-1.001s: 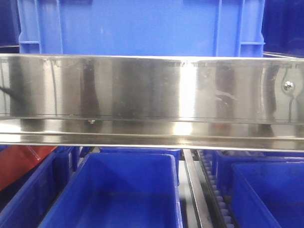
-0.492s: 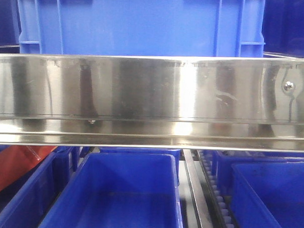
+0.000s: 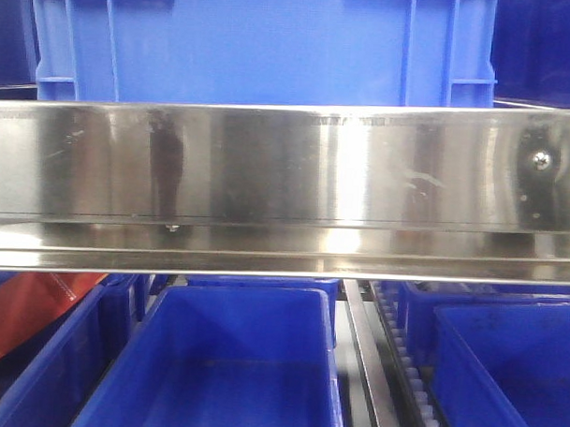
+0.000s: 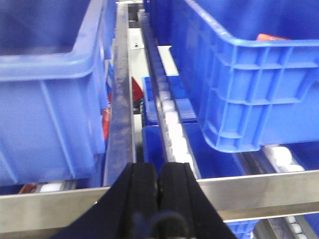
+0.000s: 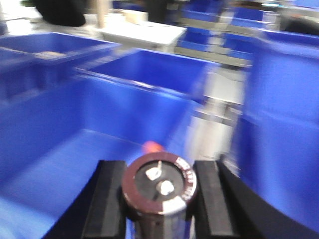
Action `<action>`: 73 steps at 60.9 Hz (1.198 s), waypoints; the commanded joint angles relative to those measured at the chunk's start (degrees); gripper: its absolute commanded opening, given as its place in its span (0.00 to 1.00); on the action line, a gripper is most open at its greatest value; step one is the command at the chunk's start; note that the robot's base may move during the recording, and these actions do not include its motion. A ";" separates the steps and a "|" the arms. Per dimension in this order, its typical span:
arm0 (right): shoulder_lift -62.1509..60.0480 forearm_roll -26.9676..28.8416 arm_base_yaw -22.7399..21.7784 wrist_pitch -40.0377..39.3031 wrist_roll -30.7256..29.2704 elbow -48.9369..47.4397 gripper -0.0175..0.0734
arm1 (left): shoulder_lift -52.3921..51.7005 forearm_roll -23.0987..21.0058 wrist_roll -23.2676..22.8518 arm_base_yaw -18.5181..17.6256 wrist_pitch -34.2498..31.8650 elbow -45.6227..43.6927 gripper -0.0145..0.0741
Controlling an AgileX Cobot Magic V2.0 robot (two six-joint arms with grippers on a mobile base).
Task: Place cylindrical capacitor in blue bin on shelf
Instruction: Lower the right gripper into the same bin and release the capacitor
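The cylindrical capacitor [image 5: 159, 183], dark maroon with a silver-rimmed top and two terminals, sits upright between the black fingers of my right gripper [image 5: 159, 172], which is shut on it. It hangs over the inside of a blue bin [image 5: 84, 134]; this view is blurred. My left gripper [image 4: 159, 172] is shut and empty, its fingers [image 4: 144, 179] pressed together above a steel shelf rail [image 4: 249, 191]. In the front view the shelf's broad shiny rail [image 3: 287, 167] crosses the middle, with an open blue bin [image 3: 224, 361] below it. Neither gripper shows there.
A big blue crate [image 3: 263, 44] stands on the tier above the rail. More blue bins [image 3: 514, 371] and a white roller track [image 3: 406, 368] lie below, with a red object [image 3: 29, 308] at left. Blue bins [image 4: 249, 74] flank a roller track [image 4: 169, 119]. A small orange-red thing [image 5: 152, 147] lies in the bin.
In the front view only the reflections on the steel rail shift: a dark patch has grown around the bolt at right and the dark streak at left has moved.
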 commanded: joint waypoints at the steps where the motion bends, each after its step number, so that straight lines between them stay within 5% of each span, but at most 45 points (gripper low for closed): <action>1: 6.68 -0.19 3.56 0.94 -0.73 -6.74 0.05 | -0.41 -0.25 -0.33 0.29 -1.26 0.17 0.04; 13: 22.57 -0.19 8.69 7.10 -1.57 -20.98 0.05 | -0.41 -0.25 -0.33 0.29 -1.26 0.17 0.04; 35: 45.30 0.63 8.82 11.45 -1.57 -34.37 0.07 | -0.41 -1.33 -0.33 0.29 -1.26 0.17 0.04; 41: 47.63 0.63 8.71 11.58 -1.57 -34.49 0.24 | -0.41 -1.58 -0.33 0.29 -1.26 0.17 0.04; 49: 48.40 0.63 8.71 11.58 -0.24 -34.49 0.67 | -0.41 -1.73 -0.33 0.29 -1.26 0.17 0.04; 55: 48.03 0.63 8.71 11.58 -0.24 -34.49 0.83 | -0.41 -1.73 -0.33 0.29 -1.26 0.17 0.04; 64: 45.76 0.88 8.71 11.45 -0.02 -34.49 0.76 | -0.41 -1.73 -0.33 0.29 -1.26 0.17 0.04; 73: 41.21 1.12 8.71 12.28 0.15 -34.49 0.57 | -0.41 -1.73 -0.33 0.29 -1.26 0.17 0.04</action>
